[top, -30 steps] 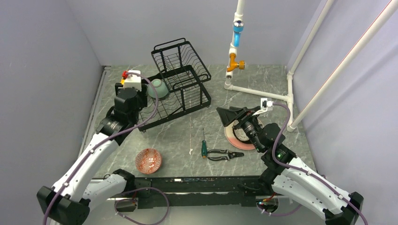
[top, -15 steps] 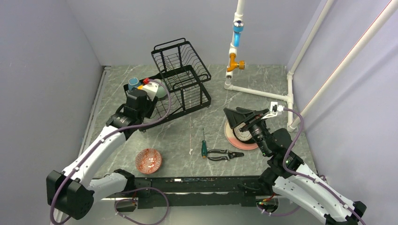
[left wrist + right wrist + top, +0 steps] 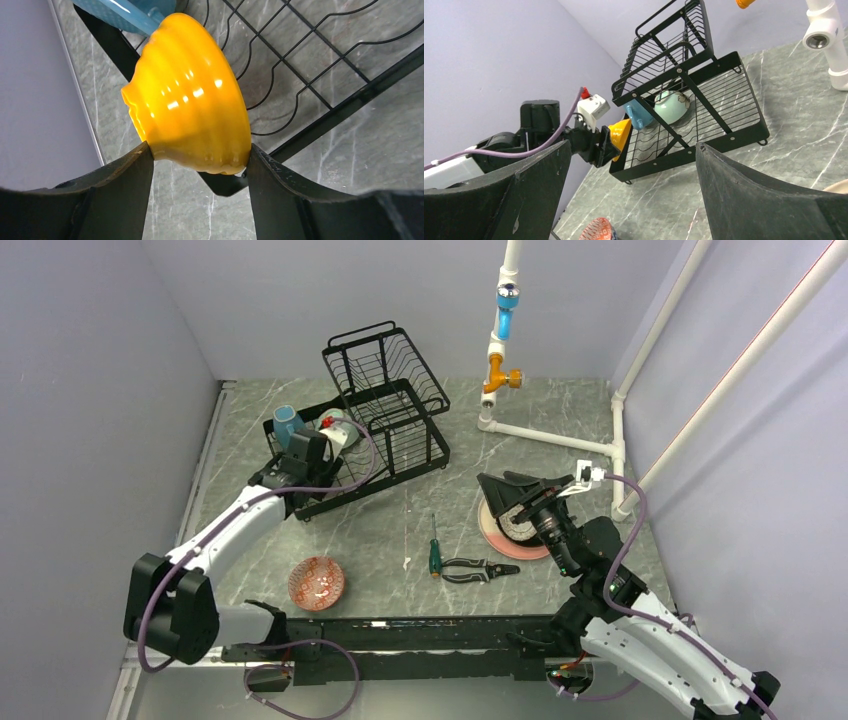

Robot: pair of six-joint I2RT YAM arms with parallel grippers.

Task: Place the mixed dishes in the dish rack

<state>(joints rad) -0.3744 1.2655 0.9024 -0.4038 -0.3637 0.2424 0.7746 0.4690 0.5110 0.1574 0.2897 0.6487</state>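
**Left gripper** (image 3: 199,152): clamped across the side of the orange bowl (image 3: 187,90).
**Orange bowl:** glossy yellow-orange with a ribbed wall and wavy rim. It is tipped on its side, above the near left corner of the rack (image 3: 400,445).
**Rack:** black wire. A mug (image 3: 636,114) and a mint bowl (image 3: 671,107) sit side by side on the lower tray.
**Right gripper** (image 3: 633,146): jaws wide apart and holding nothing, above the pink plate (image 3: 497,537).
**Table** (image 3: 560,405): zigzag bowl (image 3: 317,582) near the front edge, well apart from the rack. A screwdriver (image 3: 435,555) and pliers (image 3: 480,568) lie between that bowl and the plate.
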